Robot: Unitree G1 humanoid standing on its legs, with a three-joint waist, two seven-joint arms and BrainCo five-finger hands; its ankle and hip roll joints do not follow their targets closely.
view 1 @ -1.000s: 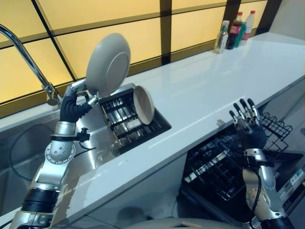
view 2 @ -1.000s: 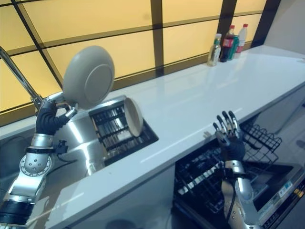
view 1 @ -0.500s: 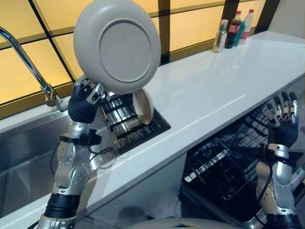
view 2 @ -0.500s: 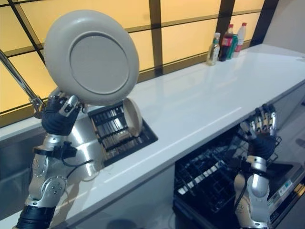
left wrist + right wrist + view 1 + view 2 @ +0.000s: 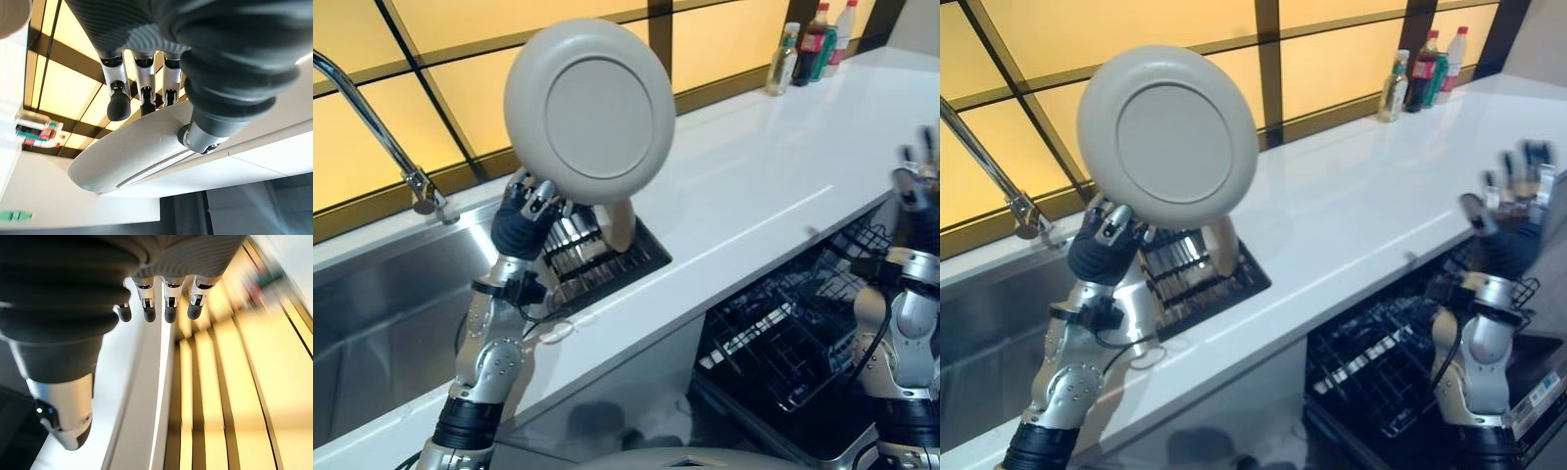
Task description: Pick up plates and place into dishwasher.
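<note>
The plate is held up in the air, on edge, its underside with the round foot ring facing the head camera, above the drying rack sunk into the worktop beside the sink. The left hand grips it at the lower rim, fingers behind the rim and thumb in front, pinching the edge; the left forearm rises nearly upright from below the worktop's front edge, wrist bent back under the plate. A second plate stands on edge in the rack, partly hidden behind the raised one.

The left wrist view shows the plate's rim from underneath, running between the fingertips and the thumb tip, with the yellow window panels beyond it.

The right hand is raised at the right end of the worktop's front edge, palm towards the plate, above the open dishwasher rack. Its fingers are straight and slightly spread, holding nothing; the right wrist view shows them in a row with the thumb apart.

A tap arches over the sink, and bottles stand at the far right corner of the worktop.
</note>
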